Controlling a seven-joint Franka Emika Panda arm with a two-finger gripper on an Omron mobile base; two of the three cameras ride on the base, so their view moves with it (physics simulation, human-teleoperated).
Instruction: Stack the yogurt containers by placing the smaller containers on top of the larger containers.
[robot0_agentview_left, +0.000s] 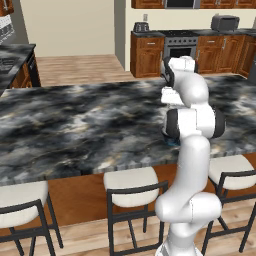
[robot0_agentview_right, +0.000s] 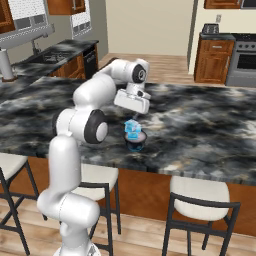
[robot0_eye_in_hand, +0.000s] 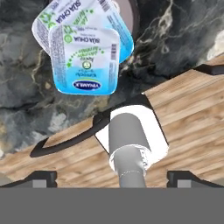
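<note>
Right base view: both blue cups (robot0_agentview_right: 132, 128) stacked on dark-rimmed tub (robot0_agentview_right: 135, 139).

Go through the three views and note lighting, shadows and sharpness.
Left base view: flat even light, soft render, the arm hides the cups. Right base view: stacked light-blue cups on the dark-rimmed tub, faint shadow. Hand view: cup labels sharp, no glare.

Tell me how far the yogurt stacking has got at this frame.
It looks essentially done: both light-blue cups sit piled on the wide dark-rimmed tub near the counter's front edge. Nothing is in hand; the gripper is open and empty above the stack. What seems left is only pulling the arm away.
</note>
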